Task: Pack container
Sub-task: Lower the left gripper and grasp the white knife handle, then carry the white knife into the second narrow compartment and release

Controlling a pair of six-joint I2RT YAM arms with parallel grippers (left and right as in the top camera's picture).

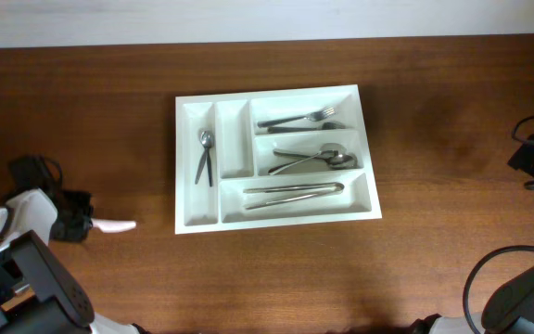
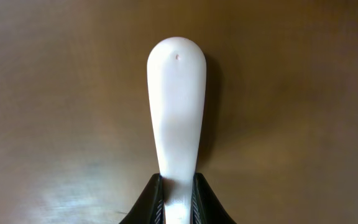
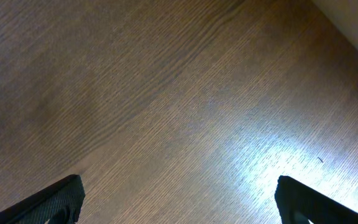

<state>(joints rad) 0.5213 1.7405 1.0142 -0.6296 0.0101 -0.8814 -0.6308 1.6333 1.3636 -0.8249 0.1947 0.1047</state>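
**A:** How far along is the packing?

**B:** Well on, I'd judge. The container (image 1: 235,139) sits in the middle of the bench (image 1: 452,139). Four of its five compartments hold cutlery, and the second narrow one is bare.

**A:** Count it for me.

**B:** The top long slot has what look like two forks (image 1: 297,119). The middle one has spoons (image 1: 315,158), two or three, too overlapped to tell. The bottom one has one long metal piece, possibly tongs (image 1: 293,192). The first narrow slot has a small spoon (image 1: 205,139) with dark handles below it, so one item or two.

**A:** What's left?

**B:** One white utensil (image 2: 176,106), well apart from the container at the bench's left edge. The left gripper (image 2: 178,198) is clamped on its narrow end. It probably goes in next.

**A:** And the other arm?

**B:** The right gripper (image 3: 180,202) has its fingers spread wide over bare wood, holding nothing.
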